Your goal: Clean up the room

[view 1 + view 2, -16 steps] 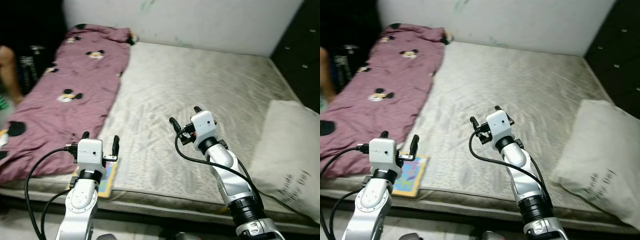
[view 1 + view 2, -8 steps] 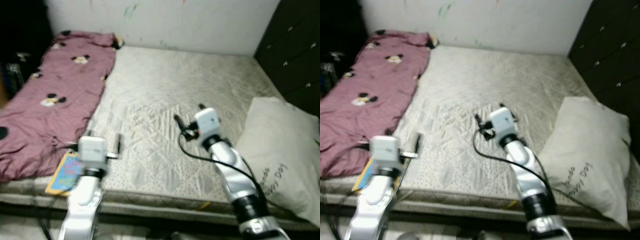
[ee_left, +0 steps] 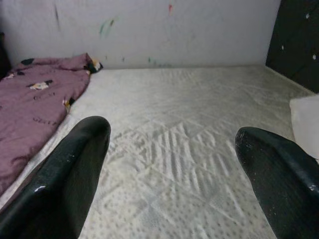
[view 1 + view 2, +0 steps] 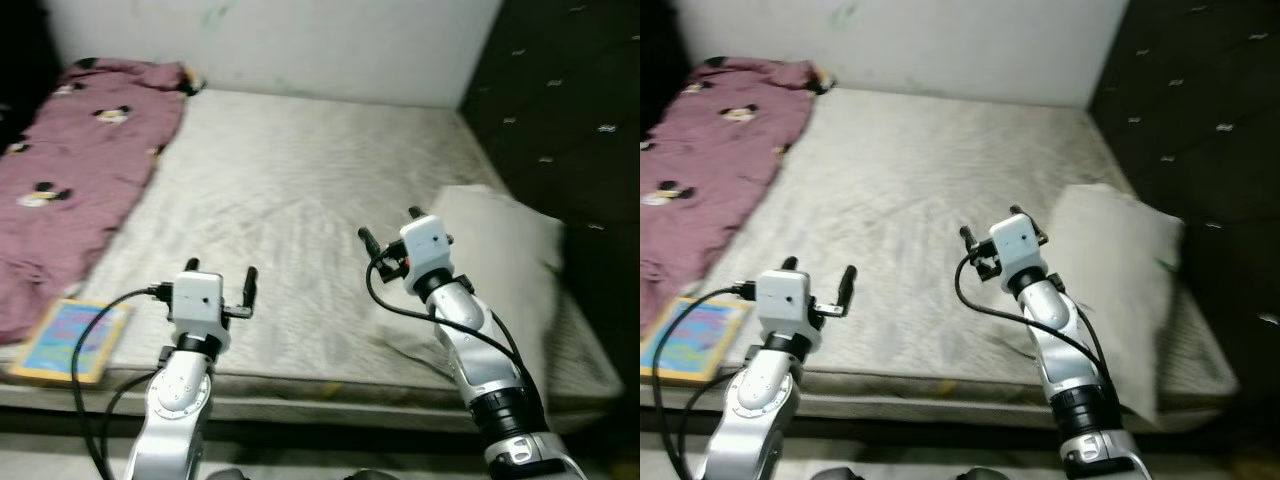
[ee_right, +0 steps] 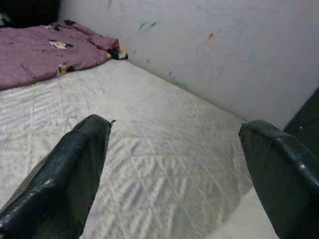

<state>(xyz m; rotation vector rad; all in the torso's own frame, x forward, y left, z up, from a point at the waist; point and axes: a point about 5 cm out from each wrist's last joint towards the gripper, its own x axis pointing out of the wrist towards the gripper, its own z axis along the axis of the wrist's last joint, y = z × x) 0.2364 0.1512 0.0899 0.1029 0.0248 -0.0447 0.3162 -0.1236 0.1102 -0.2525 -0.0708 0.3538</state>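
Left eye view, L to R: purple blanket w/ cartoon mouse heads lies along the mattress's left side, running from the white wall toward the front edge, rumpled at the near end. Just beside its near end, at the front-left corner of the mattress, a colourful book lies flat, tilted a bit, partly over the edge. Mattress is bare, pale grey, quilted in diamonds, w/ a few creases mid-way.

Left gripper is raised over the front edge of the mattress, near the book but apart from it. Fingers spread wide, nothing between them. Left wrist view looks across the mattress to the wall, blanket off to one side, a bit of pillow at the other edge. Wall has small green and red paint marks.

Right gripper is up over the mid-right of the mattress, just beside the pillow, not touching it as far as I can tell. Fingers also spread wide, holding nothing. Right wrist view aims at the far-left corner where blanket meets wall.

Pillow is off-white, big, lying on the right part of the mattress; its near end reaches toward the front edge. Right arm crosses in front of its lower-left part. Black cable loops from each wrist down along the arm.

Far right: dark tufted panel w/ buttons stands along the mattress's right side, meeting the wall at the back corner.
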